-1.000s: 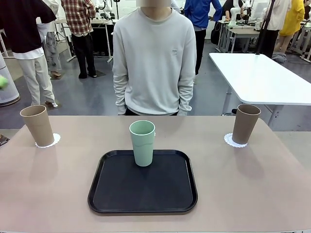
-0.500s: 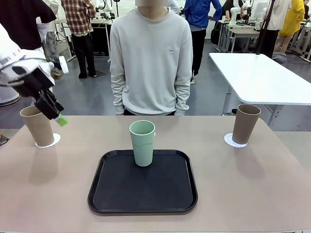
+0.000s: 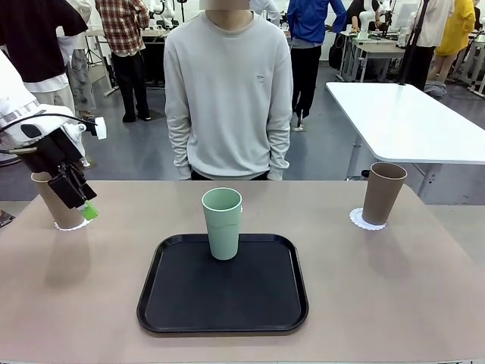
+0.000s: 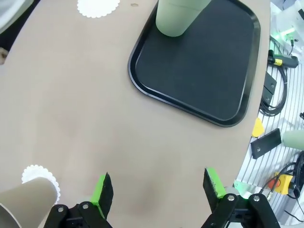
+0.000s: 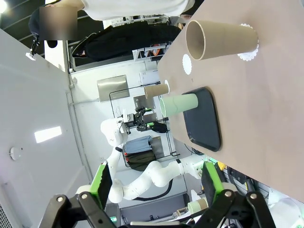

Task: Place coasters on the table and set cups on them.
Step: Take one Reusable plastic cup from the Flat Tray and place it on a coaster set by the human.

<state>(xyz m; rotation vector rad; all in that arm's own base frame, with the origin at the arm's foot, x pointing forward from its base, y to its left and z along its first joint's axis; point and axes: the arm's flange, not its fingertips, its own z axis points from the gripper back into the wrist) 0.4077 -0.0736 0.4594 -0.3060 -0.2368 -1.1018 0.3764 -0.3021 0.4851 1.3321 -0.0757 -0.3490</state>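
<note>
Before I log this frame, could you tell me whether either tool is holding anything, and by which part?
Nothing is held. The left tool is open above bare table, beside the tan cup. The right tool is open, gripping nothing.

Cups: we see two tan ones (image 3: 383, 193) (image 3: 54, 199) upright on coasters (image 3: 366, 221); mint cup (image 3: 222, 223) upright on tray (image 3: 223, 297).
Spare coaster (image 4: 98, 7): bare on tabletop (image 3: 394, 288).
</note>
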